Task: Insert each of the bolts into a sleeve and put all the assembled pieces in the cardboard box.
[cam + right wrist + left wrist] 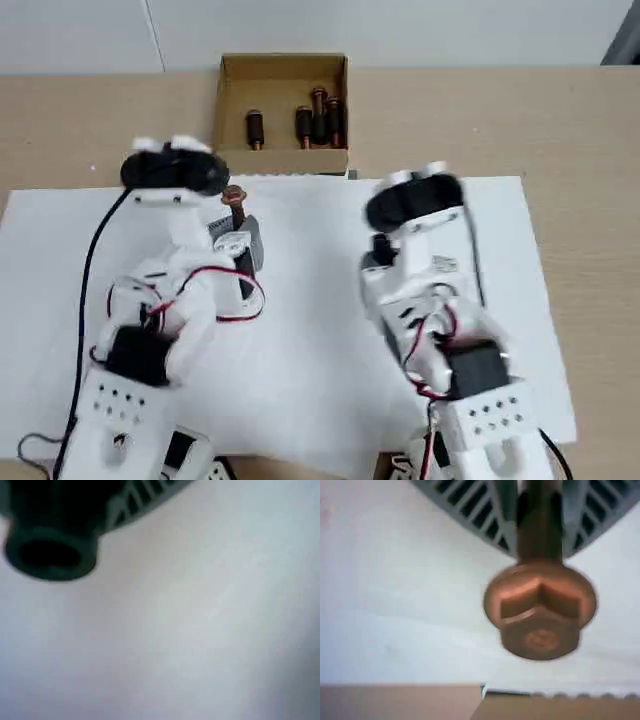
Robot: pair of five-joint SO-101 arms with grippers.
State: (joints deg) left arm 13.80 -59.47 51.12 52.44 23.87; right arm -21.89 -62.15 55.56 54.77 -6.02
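Note:
My left gripper [239, 224] is shut on the shank of a copper bolt [235, 198], just in front of the cardboard box [283, 62]. In the left wrist view the bolt's hex head [540, 612] sticks out past the grey fingers [470, 515], above the white sheet. My right gripper [384, 250] hovers over the sheet to the right and holds a black sleeve [50, 554], whose open end faces the camera. Several assembled pieces [320, 118] lie inside the box.
A white paper sheet [300, 350] covers the wooden table [560, 120] under both arms. Its far edge [560, 692] runs close to the box's front wall. A black cable [88, 270] trails along the left arm.

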